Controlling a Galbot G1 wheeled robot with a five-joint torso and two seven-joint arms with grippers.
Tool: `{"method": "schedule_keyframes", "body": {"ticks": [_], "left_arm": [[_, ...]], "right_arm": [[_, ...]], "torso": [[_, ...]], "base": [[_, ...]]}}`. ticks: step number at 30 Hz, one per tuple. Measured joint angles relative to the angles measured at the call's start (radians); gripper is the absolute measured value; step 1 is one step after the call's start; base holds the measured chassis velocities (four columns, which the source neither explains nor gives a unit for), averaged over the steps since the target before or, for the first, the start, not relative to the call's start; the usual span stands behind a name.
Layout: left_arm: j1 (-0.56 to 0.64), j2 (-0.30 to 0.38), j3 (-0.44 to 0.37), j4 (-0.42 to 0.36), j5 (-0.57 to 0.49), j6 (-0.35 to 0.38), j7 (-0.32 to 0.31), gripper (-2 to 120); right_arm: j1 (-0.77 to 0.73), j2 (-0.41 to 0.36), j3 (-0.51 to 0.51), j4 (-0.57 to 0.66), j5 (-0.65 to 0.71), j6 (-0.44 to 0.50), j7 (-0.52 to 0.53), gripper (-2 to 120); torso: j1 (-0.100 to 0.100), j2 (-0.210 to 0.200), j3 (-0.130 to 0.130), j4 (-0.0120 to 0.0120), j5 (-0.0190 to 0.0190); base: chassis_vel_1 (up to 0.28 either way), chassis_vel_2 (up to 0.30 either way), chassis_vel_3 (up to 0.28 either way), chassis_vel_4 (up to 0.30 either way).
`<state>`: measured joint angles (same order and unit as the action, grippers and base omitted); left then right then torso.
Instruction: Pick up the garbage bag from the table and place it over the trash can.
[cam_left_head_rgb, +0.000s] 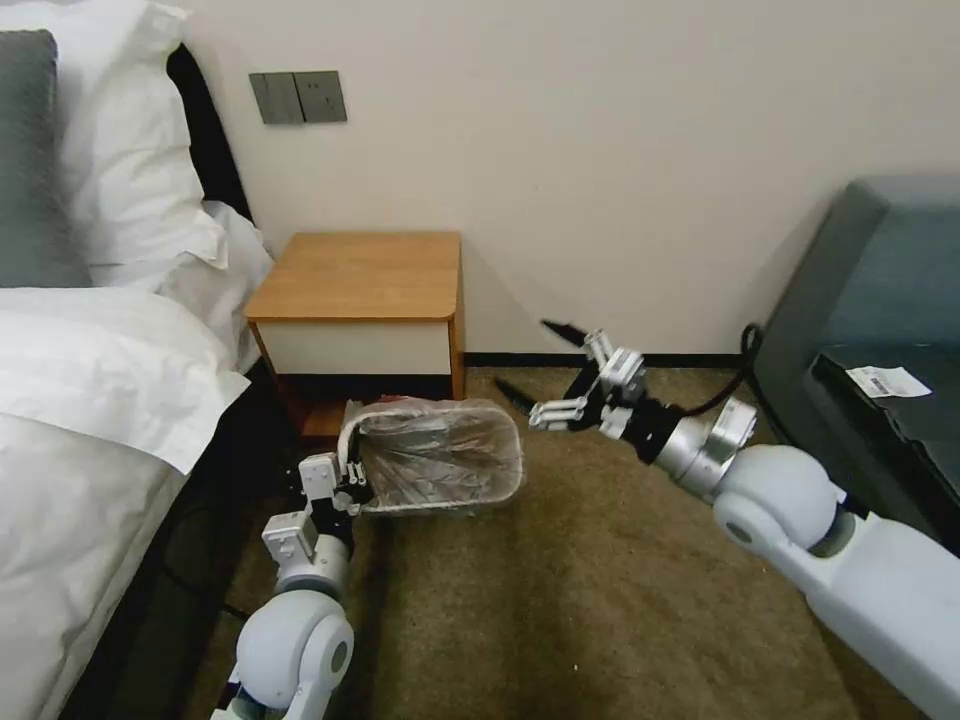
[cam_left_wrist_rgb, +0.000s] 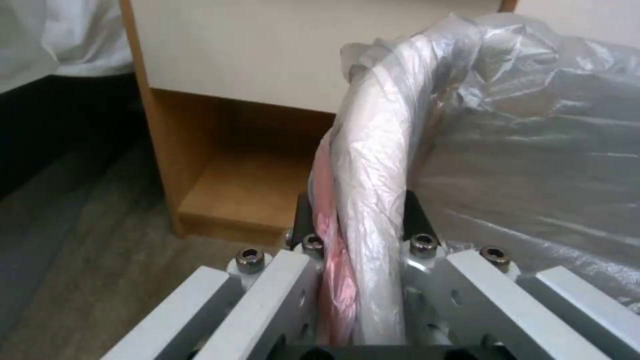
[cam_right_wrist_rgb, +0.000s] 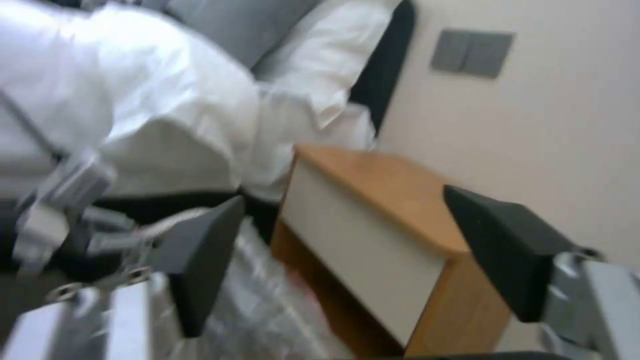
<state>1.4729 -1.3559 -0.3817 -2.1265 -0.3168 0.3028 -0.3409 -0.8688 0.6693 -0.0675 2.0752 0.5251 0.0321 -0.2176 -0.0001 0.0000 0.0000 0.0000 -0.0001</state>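
The garbage bag (cam_left_head_rgb: 440, 455) is spread over the trash can (cam_left_head_rgb: 347, 428), which stands on the carpet in front of the table (cam_left_head_rgb: 365, 275). My left gripper (cam_left_head_rgb: 350, 482) is shut on the can's near-left rim, pinching the bag's film and red-pink band against it. In the left wrist view the bag-covered rim (cam_left_wrist_rgb: 373, 150) runs between the left gripper (cam_left_wrist_rgb: 357, 220) pads. My right gripper (cam_left_head_rgb: 522, 354) hangs open just right of the can, holding nothing. In the right wrist view its dark fingers (cam_right_wrist_rgb: 200, 260) frame the table (cam_right_wrist_rgb: 387, 190) and the bag (cam_right_wrist_rgb: 267, 310).
The white bed (cam_left_head_rgb: 90, 400) with pillows fills the left side, close to my left arm. A dark upholstered seat (cam_left_head_rgb: 880, 300) stands at the right, with a cable by the wall. Brown carpet (cam_left_head_rgb: 600, 580) lies open in front of the can.
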Motion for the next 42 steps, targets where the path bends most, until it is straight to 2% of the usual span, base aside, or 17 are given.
{"method": "schedule_keyframes", "body": {"ticks": [3,5,8,9,12,13,16,18,20,24,42], "left_arm": [[-0.001,0.0,0.006,0.006,0.049,-0.003,0.017,6],[-0.002,0.001,0.008,0.009,0.058,-0.005,0.02,6],[-0.004,0.003,0.017,0.024,0.11,-0.031,0.034,6],[-0.004,0.003,0.017,0.024,0.11,-0.031,0.034,6],[-0.007,0.003,0.026,0.04,0.148,-0.062,0.045,6],[-0.007,0.003,0.026,0.04,0.148,-0.062,0.045,6],[-0.018,0.001,0.034,0.049,0.155,-0.073,0.051,6],[-0.02,0.001,0.035,0.052,0.157,-0.074,0.052,6],[-0.029,0.0,0.037,0.066,0.171,-0.084,0.054,6],[-0.036,-0.001,0.043,0.079,0.179,-0.092,0.055,6],[-0.024,-0.012,0.085,0.076,0.215,-0.1,0.055,5]], "right_arm": [[0.037,-0.027,-0.062,0.012,-0.021,-0.062,0.008,63],[0.05,-0.035,-0.077,0.016,-0.024,-0.087,0.006,59],[0.104,-0.06,-0.139,0.021,-0.023,-0.163,-0.016,44],[0.104,-0.06,-0.139,0.021,-0.023,-0.163,-0.016,44],[0.17,-0.065,-0.219,0.009,-0.009,-0.194,-0.017,30],[0.17,-0.065,-0.219,0.009,-0.009,-0.194,-0.017,30],[0.252,-0.05,-0.316,-0.019,-0.005,-0.214,-0.018,17],[0.262,-0.045,-0.328,-0.023,-0.004,-0.217,-0.018,13],[0.314,-0.02,-0.404,-0.049,-0.001,-0.24,-0.012,2],[0.361,0.025,-0.475,-0.087,-0.001,-0.279,0.0,0],[0.5,0.176,-0.623,-0.282,-0.013,-0.378,0.061,0]], "torso": [[0.0,0.0,0.0,0.0001,-0.0001],[0.0,0.0,0.0,0.0,-0.0001],[0.0,0.0,0.0,-0.0001,0.0],[0.0,0.0,0.0,-0.0001,0.0],[0.0,0.0,0.0,0.0,0.0],[0.0,0.0,0.0,0.0,0.0],[0.0,0.0,0.0,-0.0001,0.0],[0.0,0.0,0.0,0.0,0.0],[0.0,0.0,0.0,0.0001,0.0001],[0.0,0.0,0.0,0.0001,0.0],[0.0,0.0,0.0,0.0001,0.0]], "base": [[0.0,0.0,0.0,0.0],[0.0,0.0,0.0,0.0],[0.0,0.0,0.0,0.0],[0.0,0.0,0.0,0.0],[0.0,0.0,0.0,0.0],[0.0,0.0,0.0,0.0],[0.0,0.0,0.0,0.0],[0.0,0.0,0.0,0.0],[0.0,0.0,0.0,0.0],[0.0,0.0,0.0,0.0],[0.0,0.0,0.0,0.0]]}}
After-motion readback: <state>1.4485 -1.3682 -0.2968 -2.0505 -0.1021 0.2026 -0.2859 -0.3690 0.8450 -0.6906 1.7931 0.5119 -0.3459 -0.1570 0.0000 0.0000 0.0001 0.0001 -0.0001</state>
